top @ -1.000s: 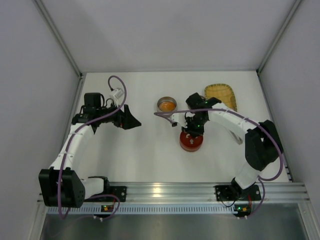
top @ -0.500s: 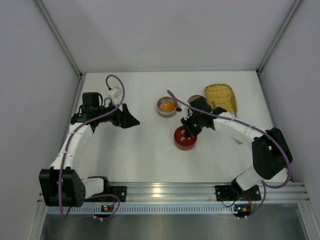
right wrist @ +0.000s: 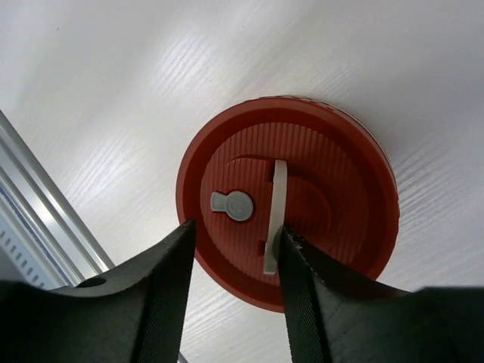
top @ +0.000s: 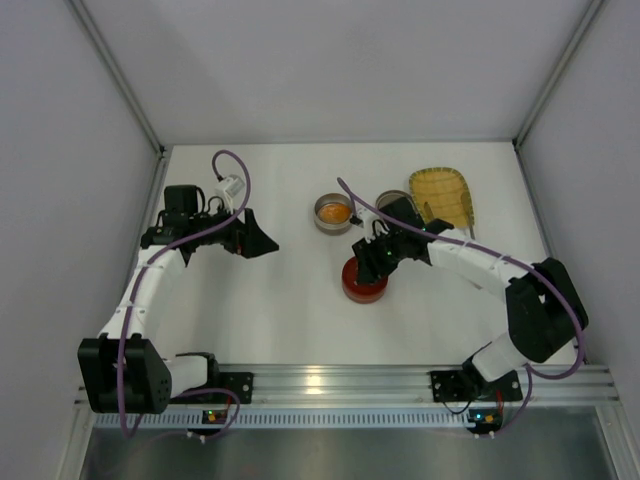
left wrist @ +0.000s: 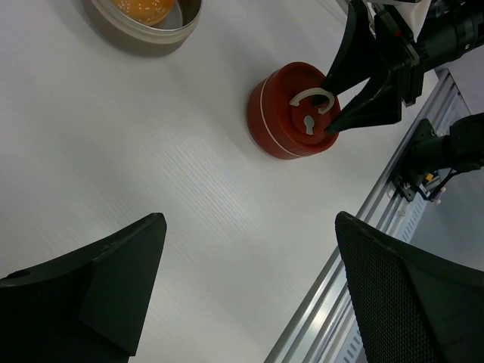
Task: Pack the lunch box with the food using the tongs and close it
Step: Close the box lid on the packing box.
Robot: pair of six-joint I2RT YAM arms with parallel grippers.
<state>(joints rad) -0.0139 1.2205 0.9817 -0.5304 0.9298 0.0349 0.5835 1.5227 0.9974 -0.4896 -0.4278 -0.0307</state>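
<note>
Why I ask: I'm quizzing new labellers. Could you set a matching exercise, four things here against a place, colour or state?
1. pot lid
2. round tin
3. woven tray
4. left fingers

A. yellow, at the far right
B. red, beneath the right fingers
C. holds orange food
D. spread wide over bare table

Pairs: 1-B, 2-C, 3-A, 4-D

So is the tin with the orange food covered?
No, the tin is open with the orange food showing, and the red container sits apart from it.
</note>
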